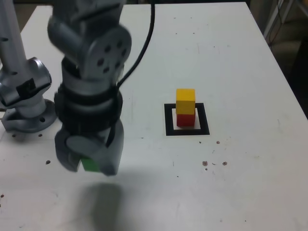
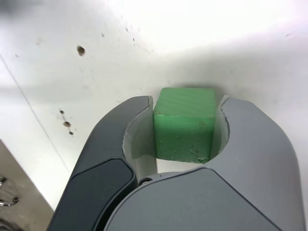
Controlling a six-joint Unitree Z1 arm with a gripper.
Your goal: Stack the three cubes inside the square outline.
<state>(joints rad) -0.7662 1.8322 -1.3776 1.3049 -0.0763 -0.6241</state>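
Carrying the green cube (image 2: 184,124), gripper (image 1: 89,162) clamped on both its sides, well left of the outline (image 1: 187,120) in the exterior view. We should centre it squarely over yellow (image 1: 185,100) (already on red (image 1: 185,120)) and lower gently.

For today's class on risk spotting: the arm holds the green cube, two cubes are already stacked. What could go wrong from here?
1. The green cube may tip off the yellow cube if set down off-centre.
2. The gripper could knock yellow off the red cube.
3. A topple could leave cubes outside the square outline.
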